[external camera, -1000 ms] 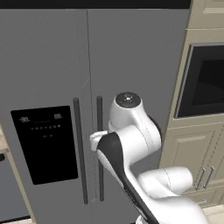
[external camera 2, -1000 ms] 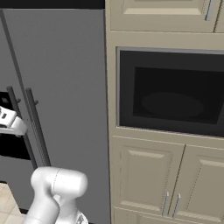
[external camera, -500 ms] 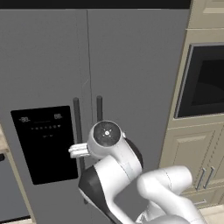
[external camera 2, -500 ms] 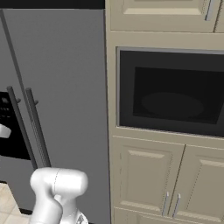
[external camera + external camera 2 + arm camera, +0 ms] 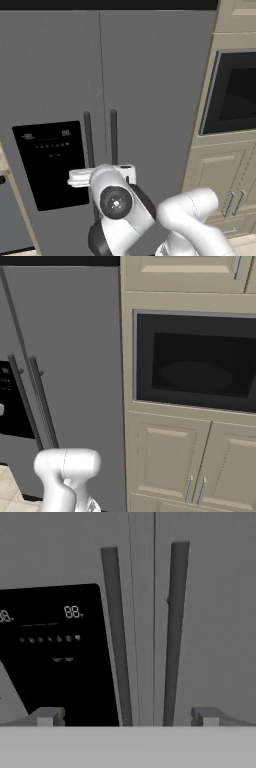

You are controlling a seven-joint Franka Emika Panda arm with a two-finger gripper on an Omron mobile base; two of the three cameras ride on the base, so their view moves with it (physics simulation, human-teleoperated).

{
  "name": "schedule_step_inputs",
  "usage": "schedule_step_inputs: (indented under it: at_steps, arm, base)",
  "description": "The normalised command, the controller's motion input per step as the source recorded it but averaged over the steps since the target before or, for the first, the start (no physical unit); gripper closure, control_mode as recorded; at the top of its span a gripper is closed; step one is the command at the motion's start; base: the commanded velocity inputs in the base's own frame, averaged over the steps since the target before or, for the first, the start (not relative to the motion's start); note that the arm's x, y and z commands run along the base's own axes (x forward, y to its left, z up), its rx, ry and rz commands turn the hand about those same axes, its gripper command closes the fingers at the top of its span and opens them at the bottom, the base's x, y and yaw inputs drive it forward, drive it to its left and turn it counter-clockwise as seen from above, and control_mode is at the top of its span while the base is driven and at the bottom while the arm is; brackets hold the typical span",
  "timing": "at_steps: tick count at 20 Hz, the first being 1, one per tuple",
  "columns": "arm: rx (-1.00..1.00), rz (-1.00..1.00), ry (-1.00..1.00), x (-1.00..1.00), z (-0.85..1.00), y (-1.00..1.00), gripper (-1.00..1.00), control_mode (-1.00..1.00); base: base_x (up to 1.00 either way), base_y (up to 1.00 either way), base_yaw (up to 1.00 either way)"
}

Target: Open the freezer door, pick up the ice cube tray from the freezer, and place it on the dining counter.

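Note:
The freezer door [image 5: 45, 75] is shut; it carries a black dispenser panel [image 5: 50, 165] and a dark vertical bar handle [image 5: 89, 145]. My white hand [image 5: 80, 176] hangs low in front of that handle, partly behind my own arm. In the hand view my gripper [image 5: 127, 717] is open, its fingertips [image 5: 47, 716] wide apart and holding nothing. The freezer handle [image 5: 116, 637] and the neighbouring door's handle [image 5: 175, 632] both rise between the tips, a short way ahead, with the panel [image 5: 50, 652] to the left. The ice cube tray is hidden behind the shut door. The dining counter is out of view.
The wider plain grey door [image 5: 155, 90] stands shut to the right of the freezer door. Further right is a built-in dark oven [image 5: 195, 363] in beige cabinetry, with cupboard doors [image 5: 170, 466] below it. My arm's elbow [image 5: 116, 202] fills the lower middle of the left base view.
My arm has folded downward and the hand has sunk lower and leftward in front of the handles. In the right base view the hand has slid off the left edge. The doors have not moved.

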Motion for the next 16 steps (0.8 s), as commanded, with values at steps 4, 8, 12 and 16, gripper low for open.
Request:
schedule_step_inputs:
  at_steps: [4,8,12,16]
  arm:
    - [0.09,0.03,-0.44,0.05,-0.02,0.01,-1.0,-1.0]
    - [0.07,0.02,-0.41,0.07,-0.01,0.0,-1.0,-1.0]
    - [0.05,0.0,-0.22,0.28,0.0,0.0,-1.0,-1.0]
    - [0.02,0.0,-0.03,0.39,0.0,-0.08,-1.0,-1.0]
  base:
    - [0.0,0.0,0.0]
    - [0.0,0.0,0.0]
    - [0.0,0.0,0.0]
    - [0.0,0.0,0.0]
